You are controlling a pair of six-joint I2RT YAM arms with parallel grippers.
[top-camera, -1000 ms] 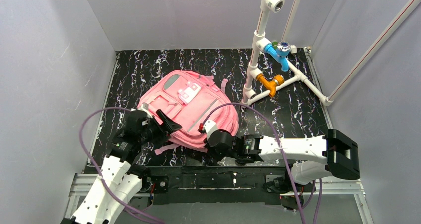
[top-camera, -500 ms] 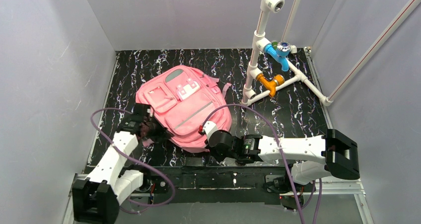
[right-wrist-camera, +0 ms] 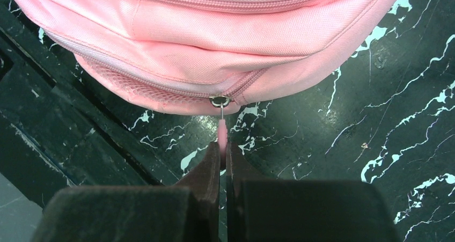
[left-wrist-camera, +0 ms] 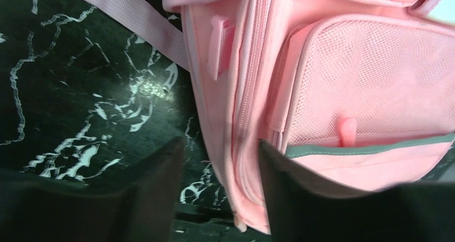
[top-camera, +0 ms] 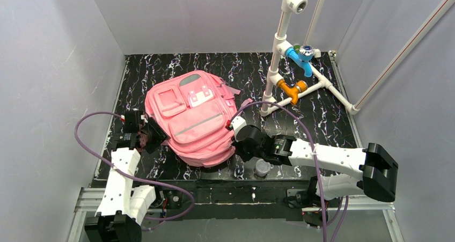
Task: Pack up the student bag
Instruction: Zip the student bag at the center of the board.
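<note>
Two claws are set at the student bag (top-camera: 193, 118), which is laid flat, front pockets up, left of centre on the black marbled worktop (top-camera: 328, 125), its top end turned to 11 o'clock. The right claw (right-wrist-camera: 223, 152) is clenched on the pink zipper pull (right-wrist-camera: 222, 130) at the bag's 4 o'clock edge. The metal slider ring (right-wrist-camera: 220, 100) is seen just past the fingertips. The left claw (left-wrist-camera: 220, 148) is released at the bag's 8 o'clock side, the bag's side seam lying between the spread fingers. A small grey jar (top-camera: 262, 168) is stood at 5 o'clock of the bag, just beside the right arm. A white pipe frame (top-camera: 279, 49) with blue and orange valves is seen at the worktop's 2 o'clock corner.
</note>
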